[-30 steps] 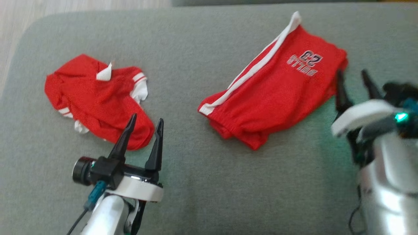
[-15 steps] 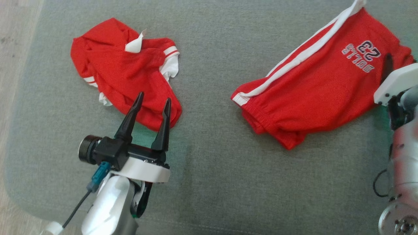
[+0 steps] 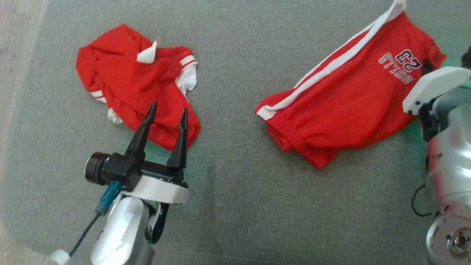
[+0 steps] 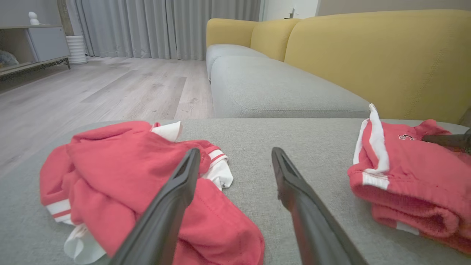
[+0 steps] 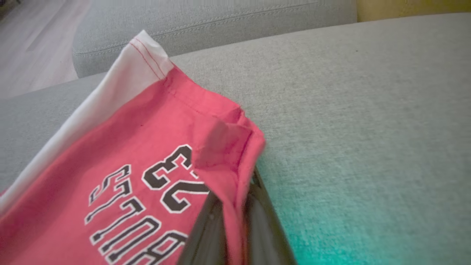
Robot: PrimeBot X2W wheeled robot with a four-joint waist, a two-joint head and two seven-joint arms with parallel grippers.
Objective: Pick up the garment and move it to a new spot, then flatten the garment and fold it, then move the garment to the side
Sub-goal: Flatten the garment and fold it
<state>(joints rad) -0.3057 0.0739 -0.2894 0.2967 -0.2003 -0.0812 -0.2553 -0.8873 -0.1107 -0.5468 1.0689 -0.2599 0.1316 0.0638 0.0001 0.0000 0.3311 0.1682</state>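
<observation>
The left tool (image 3: 168, 107) has two long, dark, tapering fingers (image 3: 141, 129) set in a black block (image 3: 119, 171), with a short black cylinder (image 3: 94, 173) at its side. Beneath sits a white ring collar (image 3: 156, 191) on a glossy silver-white forearm (image 3: 117, 235). A teal connector (image 3: 108, 200) feeds a thin black cable (image 3: 82, 241). The right arm (image 3: 445, 176) has a white plate (image 3: 430, 88) dotted with small dark screws, a silver casing (image 3: 449, 147), a round bolted end cap (image 3: 454, 241) and a looped black cable (image 3: 415, 202).

You had soft, even room light with faint shadows; a teal glow (image 5: 331, 239) tinted the cushion (image 5: 368, 92) at near right, where the garment (image 5: 128, 147) looked blurred.
</observation>
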